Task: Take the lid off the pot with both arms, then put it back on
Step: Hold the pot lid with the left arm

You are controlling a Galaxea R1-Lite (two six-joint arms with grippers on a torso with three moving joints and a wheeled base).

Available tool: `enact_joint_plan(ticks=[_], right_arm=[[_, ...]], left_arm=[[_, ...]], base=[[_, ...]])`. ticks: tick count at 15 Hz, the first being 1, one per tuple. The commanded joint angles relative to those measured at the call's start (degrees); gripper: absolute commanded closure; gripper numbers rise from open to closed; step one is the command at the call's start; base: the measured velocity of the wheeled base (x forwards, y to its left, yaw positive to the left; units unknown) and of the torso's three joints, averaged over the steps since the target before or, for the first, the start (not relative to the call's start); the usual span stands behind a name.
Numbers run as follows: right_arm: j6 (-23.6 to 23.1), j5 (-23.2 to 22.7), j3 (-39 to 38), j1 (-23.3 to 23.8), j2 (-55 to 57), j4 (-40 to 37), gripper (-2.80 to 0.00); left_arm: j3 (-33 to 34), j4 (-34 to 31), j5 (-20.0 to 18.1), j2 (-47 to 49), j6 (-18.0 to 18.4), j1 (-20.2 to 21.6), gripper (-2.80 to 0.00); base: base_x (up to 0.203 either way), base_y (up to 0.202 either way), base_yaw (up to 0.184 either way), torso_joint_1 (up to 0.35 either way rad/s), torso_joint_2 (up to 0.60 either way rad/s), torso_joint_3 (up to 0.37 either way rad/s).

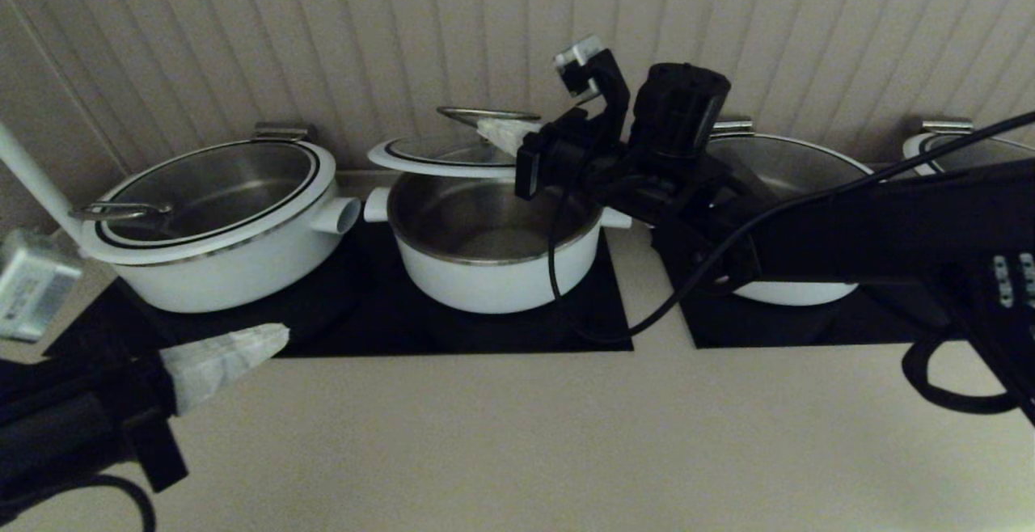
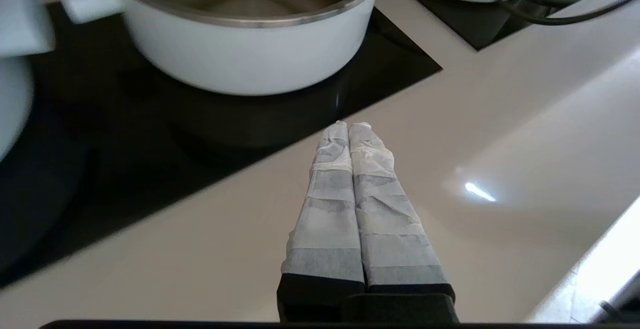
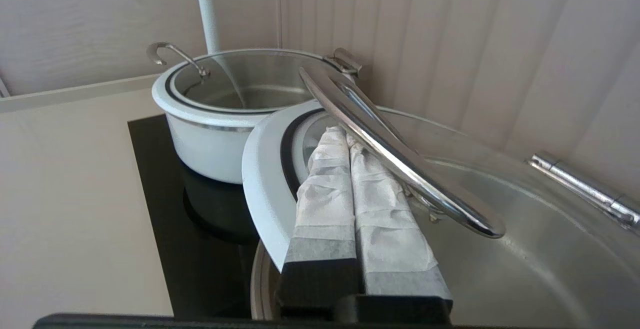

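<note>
The pot (image 1: 493, 273) stands open on the black cooktop at the centre, steel inside showing. The lid (image 1: 441, 156) hangs tilted above the pot's far left rim. My right gripper (image 1: 495, 129) is shut; its two fingers lie pressed together under the lid's curved steel handle (image 3: 400, 164), and the lid's white rim (image 3: 262, 179) hangs off them above the pot (image 3: 525, 279). My left gripper (image 1: 275, 334) is shut and empty, low at the front left, pointing toward the pot. In the left wrist view it (image 2: 348, 126) hovers over the counter short of the pot (image 2: 240, 59).
A wider lidded white pot (image 1: 210, 225) stands left of the pot, close to its handle. Another wide pot (image 1: 792, 168) sits right, behind my right arm, and one more (image 1: 954, 152) at the far right. Ribbed wall behind. The grey box (image 1: 28, 281) far left is my left wrist camera.
</note>
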State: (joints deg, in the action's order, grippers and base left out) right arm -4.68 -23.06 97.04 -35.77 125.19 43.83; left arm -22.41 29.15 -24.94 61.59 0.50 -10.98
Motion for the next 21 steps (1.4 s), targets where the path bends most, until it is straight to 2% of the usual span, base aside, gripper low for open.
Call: enact_joint_plan(ticks=[1,3,6,9,12,16,21], right_arm=[[-0.06,-0.31,0.43,0.00,0.23,0.12,0.00],[-0.06,-0.31,0.43,-0.09,0.15,0.12,0.00],[-0.06,-0.31,0.34,-0.64,0.05,0.21,0.00],[-0.06,-0.40,0.34,-1.23,-0.29,0.21,0.00],[-0.06,-0.40,0.11,-1.59,-0.91,0.29,0.00],[-0.06,-0.40,-0.28,-1.94,-1.35,0.38,0.00],[-0.06,-0.40,-0.28,-1.85,-2.31,0.47,0.00]], left_arm=[[-0.14,8.74,-0.01,13.74,-0.12,-1.25,0.00],[-0.48,15.88,0.16,20.04,-0.25,-1.71,0.00],[-1.78,23.18,0.64,26.90,-0.80,-1.92,0.00],[-4.09,29.02,3.83,31.93,-2.13,-1.94,0.00],[-8.76,29.47,4.67,33.69,-3.27,-1.94,0.00],[-15.87,29.39,8.44,37.06,-3.56,-2.86,0.00],[-17.47,29.47,11.44,39.71,-3.51,-5.76,0.00]], base=[[0.000,0.000,0.000,0.000,0.00,0.000],[0.000,0.000,0.000,0.000,0.00,0.000],[0.000,0.000,0.000,0.000,0.00,0.000],[0.000,0.000,0.000,0.000,0.00,0.000],[0.000,0.000,0.000,0.000,0.00,0.000],[0.000,0.000,0.000,0.000,0.00,0.000],[0.000,0.000,0.000,0.000,0.00,0.000]])
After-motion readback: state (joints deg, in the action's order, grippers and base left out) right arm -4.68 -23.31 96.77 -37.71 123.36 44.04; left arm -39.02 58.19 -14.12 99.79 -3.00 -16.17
